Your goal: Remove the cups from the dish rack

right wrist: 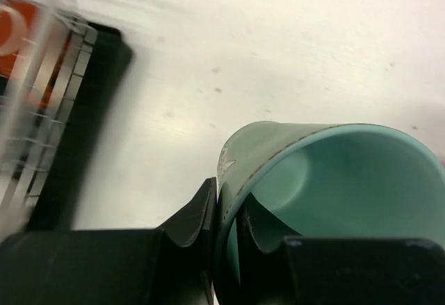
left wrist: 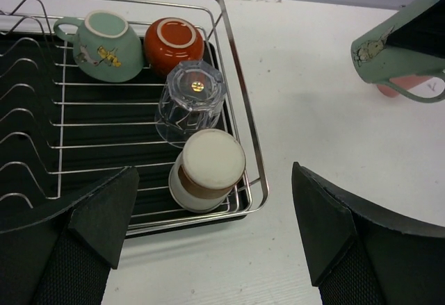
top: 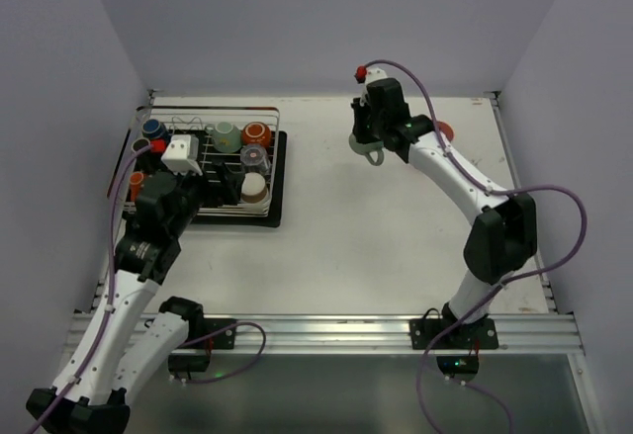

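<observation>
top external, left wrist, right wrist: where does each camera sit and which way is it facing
Top external: above and behind the bases, looking down on the table, dish rack, left arm and right arm.
Left wrist: on the left arm, looking down past the open left hand at the rack's right end.
Right wrist: on the right arm, looking along the right hand, shut on the rim of the teal mug.
Shared: both wrist views catch that mug and the rack.
</observation>
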You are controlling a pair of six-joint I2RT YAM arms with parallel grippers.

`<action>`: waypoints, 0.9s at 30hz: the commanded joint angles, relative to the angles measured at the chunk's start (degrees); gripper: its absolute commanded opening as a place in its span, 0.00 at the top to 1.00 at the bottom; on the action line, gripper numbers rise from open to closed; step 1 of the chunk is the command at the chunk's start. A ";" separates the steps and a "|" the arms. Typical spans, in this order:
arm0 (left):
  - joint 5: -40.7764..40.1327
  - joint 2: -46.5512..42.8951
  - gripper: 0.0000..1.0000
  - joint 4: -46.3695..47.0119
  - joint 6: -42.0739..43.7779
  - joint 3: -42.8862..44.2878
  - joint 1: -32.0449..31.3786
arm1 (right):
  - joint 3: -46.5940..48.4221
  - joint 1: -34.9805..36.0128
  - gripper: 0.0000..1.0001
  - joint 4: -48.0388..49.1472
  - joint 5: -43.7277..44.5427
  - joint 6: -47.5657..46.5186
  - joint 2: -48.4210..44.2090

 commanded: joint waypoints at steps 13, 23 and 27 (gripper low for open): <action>1.42 0.03 0.02 1.76 3.01 -3.28 0.15 | 8.79 -2.65 1.00 -1.30 11.24 -21.32 17.97; 5.82 9.42 0.01 1.23 1.16 0.13 0.15 | 5.45 -4.59 0.95 2.39 9.48 -20.62 19.64; 5.12 11.98 0.00 -0.26 0.28 1.90 0.15 | 5.18 -4.68 0.81 2.39 9.83 -20.97 19.12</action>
